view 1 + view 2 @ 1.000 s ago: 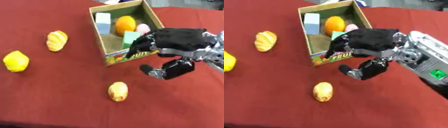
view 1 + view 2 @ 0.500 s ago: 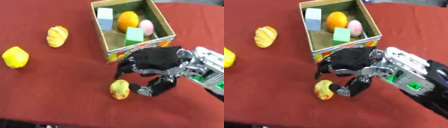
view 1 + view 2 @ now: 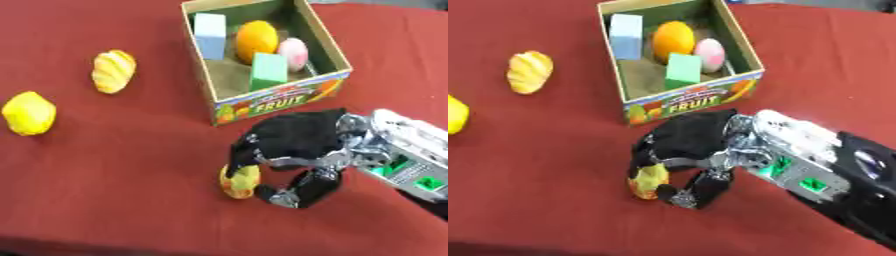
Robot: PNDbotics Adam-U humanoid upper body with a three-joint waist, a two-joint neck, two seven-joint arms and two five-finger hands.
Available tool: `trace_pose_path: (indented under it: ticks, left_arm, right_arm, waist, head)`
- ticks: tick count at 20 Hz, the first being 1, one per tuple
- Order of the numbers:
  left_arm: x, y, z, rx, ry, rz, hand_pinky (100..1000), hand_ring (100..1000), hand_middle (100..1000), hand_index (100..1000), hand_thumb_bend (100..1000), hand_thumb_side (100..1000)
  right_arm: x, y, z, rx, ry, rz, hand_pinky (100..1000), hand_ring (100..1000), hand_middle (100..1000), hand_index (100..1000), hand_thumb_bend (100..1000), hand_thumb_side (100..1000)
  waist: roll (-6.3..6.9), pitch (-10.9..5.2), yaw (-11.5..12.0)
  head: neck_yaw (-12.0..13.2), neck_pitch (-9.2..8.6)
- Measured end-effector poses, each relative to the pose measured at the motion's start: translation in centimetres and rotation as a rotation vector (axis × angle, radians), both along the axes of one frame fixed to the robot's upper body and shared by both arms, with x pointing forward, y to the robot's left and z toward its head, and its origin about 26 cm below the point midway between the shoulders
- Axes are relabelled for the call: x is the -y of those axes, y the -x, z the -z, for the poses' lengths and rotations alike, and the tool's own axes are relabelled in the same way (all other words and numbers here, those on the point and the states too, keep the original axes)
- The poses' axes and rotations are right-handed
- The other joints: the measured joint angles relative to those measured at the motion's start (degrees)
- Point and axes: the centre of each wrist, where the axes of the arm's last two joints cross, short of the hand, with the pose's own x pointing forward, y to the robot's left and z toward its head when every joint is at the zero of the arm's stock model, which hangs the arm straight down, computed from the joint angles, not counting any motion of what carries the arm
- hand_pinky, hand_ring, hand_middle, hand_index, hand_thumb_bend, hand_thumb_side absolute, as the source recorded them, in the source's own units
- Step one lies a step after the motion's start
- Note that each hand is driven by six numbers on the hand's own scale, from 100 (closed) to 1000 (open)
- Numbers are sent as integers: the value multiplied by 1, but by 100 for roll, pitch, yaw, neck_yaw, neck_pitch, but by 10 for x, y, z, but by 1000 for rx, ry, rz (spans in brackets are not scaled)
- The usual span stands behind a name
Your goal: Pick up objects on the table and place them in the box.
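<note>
My right hand (image 3: 293, 140) comes in from the right and reaches down over a small yellow-orange fruit (image 3: 241, 181) on the red table. Its fingers curl over the fruit's top and left side and the thumb (image 3: 302, 192) bends in beside it. The open cardboard box (image 3: 280, 100), marked FRUIT, stands just behind the hand. Inside it lie a light blue block (image 3: 210, 35), an orange (image 3: 256, 41), a pink egg shape (image 3: 293, 52) and a green block (image 3: 268, 71). A yellow-orange ridged pastry (image 3: 114, 71) and a yellow lemon (image 3: 28, 113) lie on the left. My left hand shows in no view.
The red tablecloth (image 3: 114, 165) covers the whole work surface. Open cloth lies between the lemon, the ridged pastry and the small fruit under my hand.
My right hand has come down from beside the box's front to the small fruit and its fingers have closed around it. The camera view has shifted slightly.
</note>
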Motion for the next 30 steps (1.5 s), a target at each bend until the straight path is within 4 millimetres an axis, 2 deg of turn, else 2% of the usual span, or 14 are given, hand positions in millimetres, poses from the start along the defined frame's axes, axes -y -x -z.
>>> trace_pose_path:
  ticks: [6, 13, 16, 20, 22, 27, 30]
  left_arm:
    - [0, 0, 0, 2, 0, 4, 722, 597, 559, 819, 100, 547]
    - [3, -1, -1, 4, 9, 20, 722, 597, 559, 819, 100, 552]
    - [3, -1, -1, 5, 10, 22, 722, 597, 559, 819, 100, 556]
    - [4, -1, -1, 5, 13, 25, 722, 598, 559, 819, 100, 557]
    - [4, -1, -1, 5, 14, 28, 722, 598, 560, 819, 100, 557]
    - [4, -1, -1, 5, 12, 31, 722, 599, 560, 820, 100, 556]
    - [4, -1, -1, 4, 11, 31, 722, 599, 561, 820, 100, 552]
  right_arm:
    - [-2, 0, 0, 69, -5, -2, 825, 807, 766, 849, 203, 227]
    - [-2, -14, 12, 147, 7, -15, 819, 797, 751, 846, 312, 273]
    - [0, -22, 19, 172, 19, -11, 816, 789, 737, 831, 299, 269]
    - [-1, -30, 24, 185, 12, -14, 806, 765, 674, 767, 226, 247]
    - [-1, -33, 26, 188, -2, -14, 794, 734, 618, 709, 109, 222]
    - [-2, -30, 24, 166, -74, -10, 786, 707, 587, 675, 100, 175]
    - [-2, -19, 11, 149, -123, -22, 785, 698, 580, 666, 100, 158]
  waist:
    - [0, 82, 17]
    - [13, 194, 32]
    - [16, 220, 36]
    - [16, 241, 37]
    - [16, 248, 40]
    - [16, 251, 42]
    - [16, 242, 13]
  head:
    - [-29, -49]
    - [-79, -101]
    - [-86, -105]
    - [-119, -145]
    - [-129, -146]
    - [-129, -146]
    - [-127, -145]
